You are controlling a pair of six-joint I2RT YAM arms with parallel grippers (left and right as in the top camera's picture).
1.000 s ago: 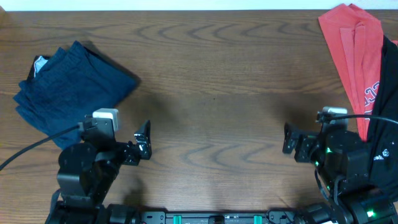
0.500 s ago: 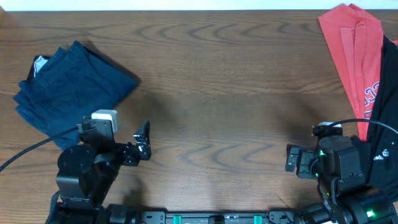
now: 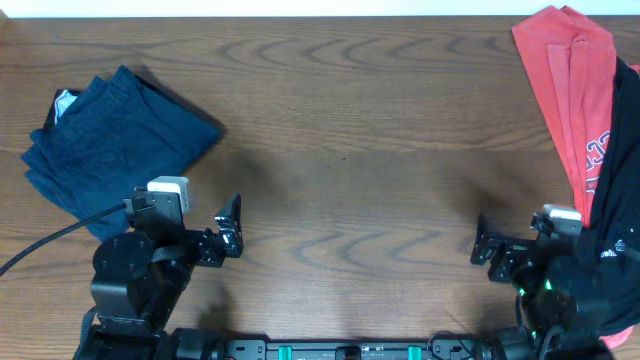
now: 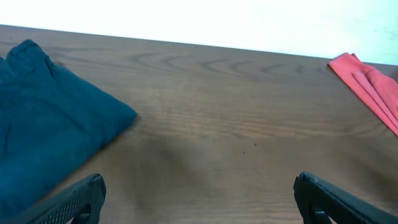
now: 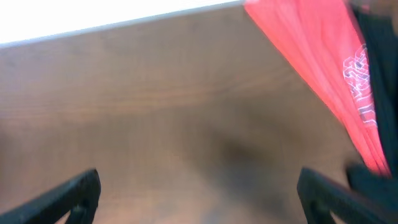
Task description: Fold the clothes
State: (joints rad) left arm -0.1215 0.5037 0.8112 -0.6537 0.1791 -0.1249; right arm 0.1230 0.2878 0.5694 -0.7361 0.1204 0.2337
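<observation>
Right arm's slid back toward the near edge and a touch further toward the right edge since a second ago; the left arm hasn't budged, and neither have the navy shorts.

Both hands are spread wide and holding nothing. The left hand sits toward the near-left corner and the right hand toward the near-right one. The shorts lie in a slightly rumpled folded bundle at the far-left corner of the tabletop, well apart from either hand.

Looks to me like you're in the reset bit, so keep the right hand clear of the black garment and red T-shirt along the right edge (easy to snag a finger there). If the shorts want tidying, I'd use the left hand since it's nearer. Come down over the corner pointing at the middle and pinch every layer so the stack doesn't slide apart.
</observation>
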